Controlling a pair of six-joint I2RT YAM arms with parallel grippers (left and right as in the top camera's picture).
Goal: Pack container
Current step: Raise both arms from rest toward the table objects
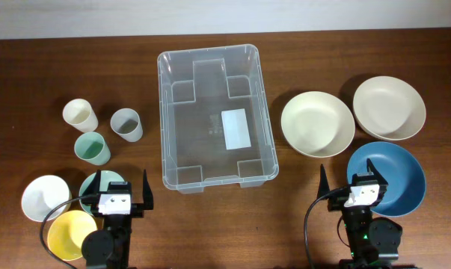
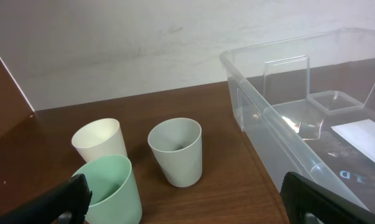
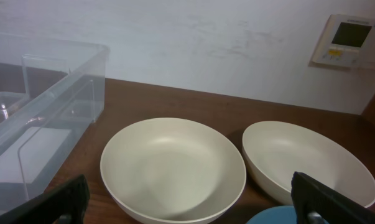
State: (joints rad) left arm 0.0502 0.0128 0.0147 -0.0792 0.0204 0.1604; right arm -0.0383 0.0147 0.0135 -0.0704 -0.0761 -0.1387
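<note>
Hovering at the table's (image 1: 31,75) near edge, two grippers flank the container (image 1: 210,51).
The container stands mid-table, a white label (image 1: 235,128) on its base, with a grey cup (image 1: 126,124) just to its left and a cream bowl (image 1: 317,123) just to its right. The left gripper (image 1: 117,184) is spread wide and holds nothing, above a green bowl (image 1: 90,181). The right gripper (image 3: 188,202) is equally wide and empty, at the blue bowl's (image 1: 397,179) left side.

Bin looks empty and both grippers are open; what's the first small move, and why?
Probably ease the left gripper forward toward the grey cup: its jaws stand open, the cup stands straight ahead in its wrist view, and the container holds nothing.
</note>
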